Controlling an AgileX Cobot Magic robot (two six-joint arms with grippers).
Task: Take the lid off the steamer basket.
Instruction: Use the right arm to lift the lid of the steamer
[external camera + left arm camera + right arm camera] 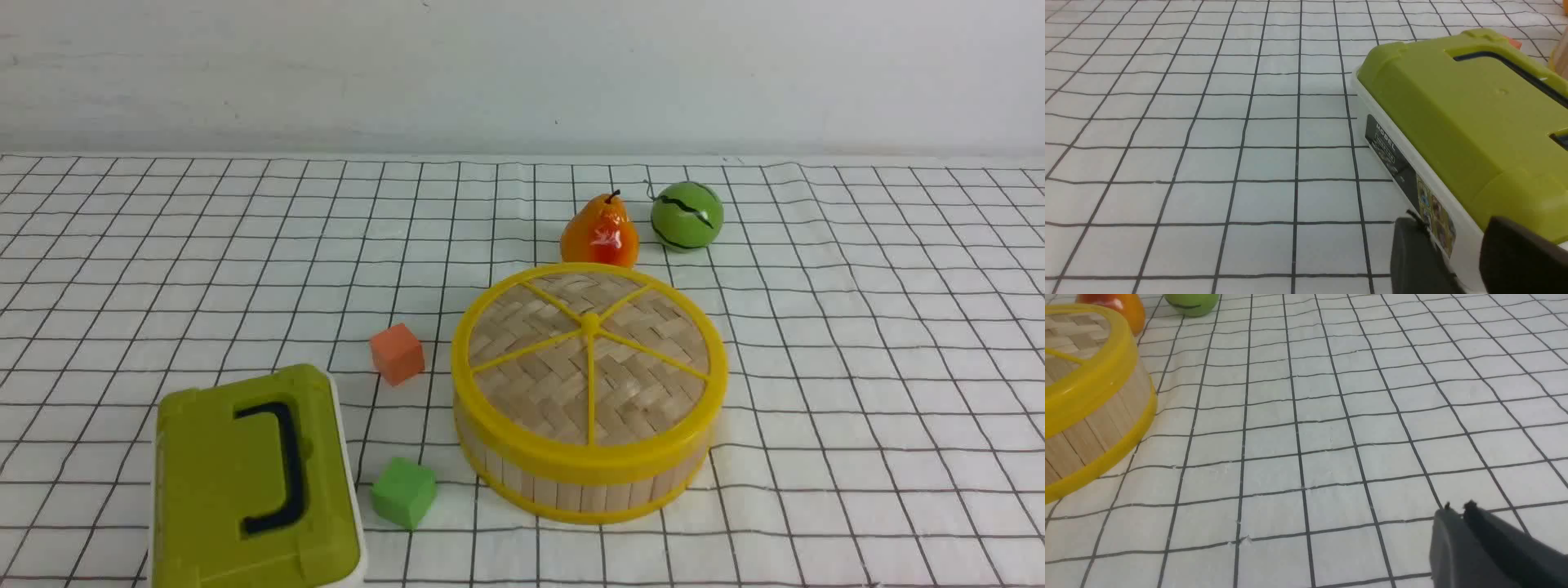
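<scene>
The steamer basket (571, 482), a round drum with a bamboo-slat wall and yellow rings, stands at the middle of the checked cloth. The lid (589, 359), woven bamboo with a yellow rim and spokes, sits closed on top of it. Neither gripper shows in the front view. In the right wrist view the basket (1098, 428) and lid (1094, 384) are at one edge, well away from my right gripper (1458, 507), which is shut and empty over bare cloth. My left gripper (1453, 224) is open, with its fingers beside the olive-green box's white side.
An olive-green box with a dark handle (245, 482) sits at the near left and fills part of the left wrist view (1453, 106). An orange cube (397, 353) and a green cube (403, 492) lie left of the basket. An orange pear (600, 233) and a green ball (687, 216) lie behind it.
</scene>
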